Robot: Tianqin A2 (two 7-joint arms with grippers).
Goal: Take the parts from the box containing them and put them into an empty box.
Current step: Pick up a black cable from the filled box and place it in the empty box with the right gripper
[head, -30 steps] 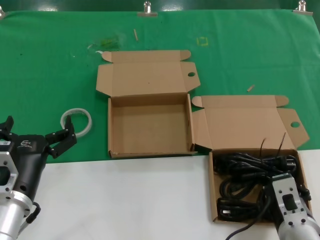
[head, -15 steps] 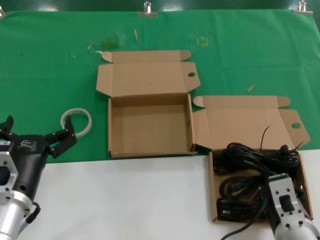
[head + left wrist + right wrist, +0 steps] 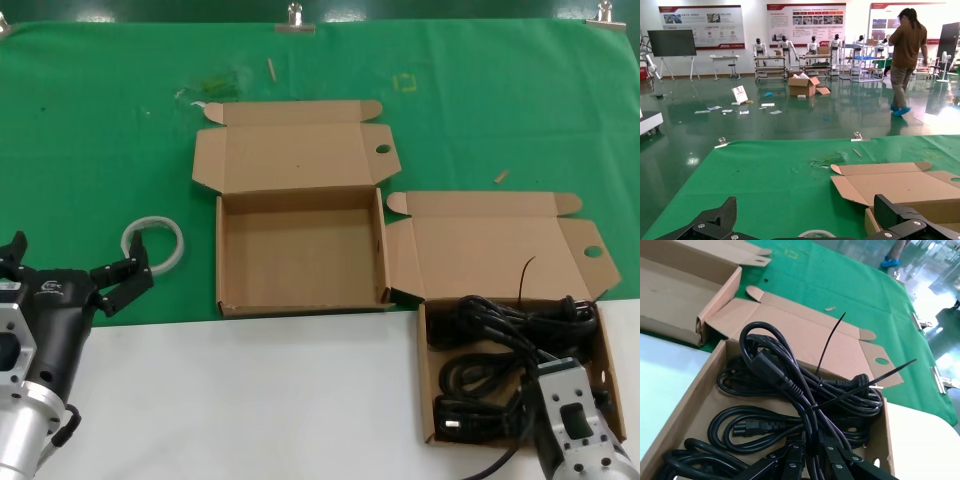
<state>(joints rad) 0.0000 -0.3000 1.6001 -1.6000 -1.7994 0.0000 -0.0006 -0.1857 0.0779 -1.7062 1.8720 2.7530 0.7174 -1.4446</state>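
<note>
Coiled black power cords (image 3: 805, 390): one bundle raised slightly, clamped in right tool (image 3: 812, 460), above the side-flap box (image 3: 425, 385). Empty tuck-flap box (image 3: 298, 255) just beside. Left tool (image 3: 70, 270), fingers apart, hovers near white ring (image 3: 153, 242).

Black coiled power cords (image 3: 505, 345), zip-tied, heaped in the open brown box with side flaps (image 3: 425, 385) at right; flat-lidded empty box (image 3: 298, 256) open just beside, left.

The shallow cardboard box with a long tuck flap (image 3: 298, 262) sits left of and slightly behind the cardboard box with side flaps (image 3: 505, 262). Coiled power cords (image 3: 505, 335) lie in the latter. A plastic ring (image 3: 153, 243) lies left of both.
</note>
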